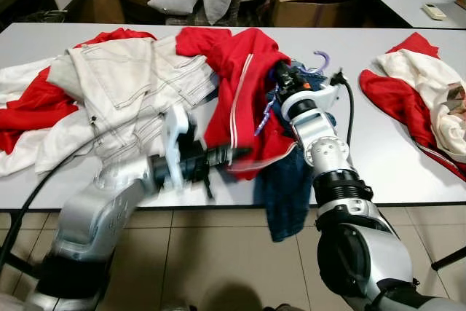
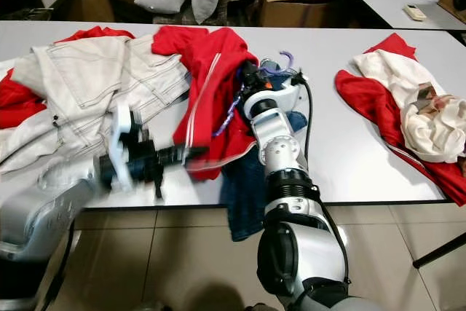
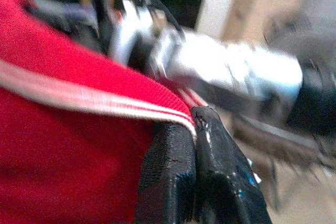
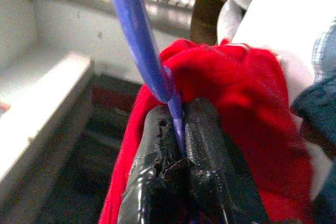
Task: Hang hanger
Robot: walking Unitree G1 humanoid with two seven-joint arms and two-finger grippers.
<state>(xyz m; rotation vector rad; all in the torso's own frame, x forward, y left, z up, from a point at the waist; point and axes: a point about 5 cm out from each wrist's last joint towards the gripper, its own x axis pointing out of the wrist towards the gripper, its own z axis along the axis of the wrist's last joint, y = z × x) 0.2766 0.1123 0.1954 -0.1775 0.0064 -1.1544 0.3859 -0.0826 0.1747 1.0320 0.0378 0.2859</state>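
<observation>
On the white surface (image 1: 408, 158) I see heaped clothes. My left end effector (image 1: 231, 154) pinches the red garment (image 1: 244, 85) by its striped hem; my right end effector (image 4: 181, 129) is clamped on the purple hanger (image 1: 321, 57). Dressing it looks midway; hanging remains.

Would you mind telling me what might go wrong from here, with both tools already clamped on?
1. The right tool pinches only a thin strip of the purple hanger, so it could twist or slip out.
2. The left tool grips just the striped edge of the red garment; a pull might free that edge.
3. The red garment lies tangled with the blue jeans hanging over the table edge, which could be dragged off.
</observation>
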